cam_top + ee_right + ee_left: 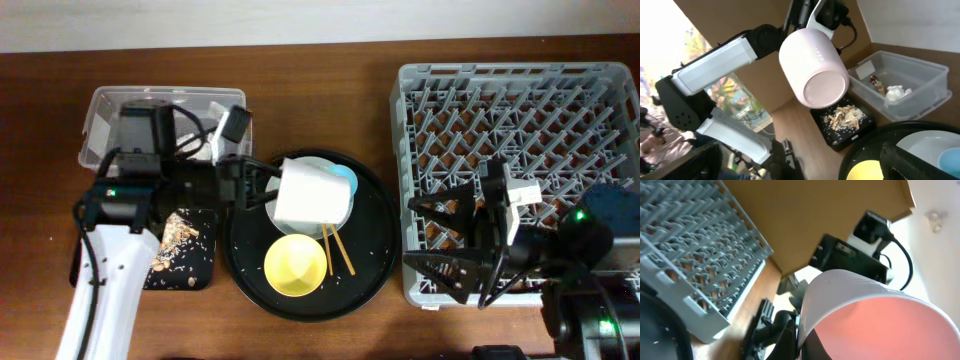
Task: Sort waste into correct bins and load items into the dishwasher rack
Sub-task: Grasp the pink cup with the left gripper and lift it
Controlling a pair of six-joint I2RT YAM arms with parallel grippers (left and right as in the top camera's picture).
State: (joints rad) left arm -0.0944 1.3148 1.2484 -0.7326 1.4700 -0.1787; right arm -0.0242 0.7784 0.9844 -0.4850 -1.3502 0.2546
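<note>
My left gripper point(262, 186) is shut on the rim of the pink cup point(312, 196) and holds it on its side above the large round black tray point(375, 285). The left wrist view looks into the cup point(880, 325), with my fingers point(802, 340) on its rim. On that tray lie the yellow bowl point(295, 265), the wooden chopsticks point(338, 250), the pale grey plate point(305, 162) and the light-blue cup point(345, 177). My right gripper point(440, 242) is open and empty over the front left of the grey dishwasher rack point(520, 120).
The clear tub point(150, 105) at the back left holds the white tissue point(896, 92) and the brown wrapper point(876, 84). The small black tray point(185, 252) beside the round tray holds food scraps point(844, 115). Crumbs are scattered on the round tray.
</note>
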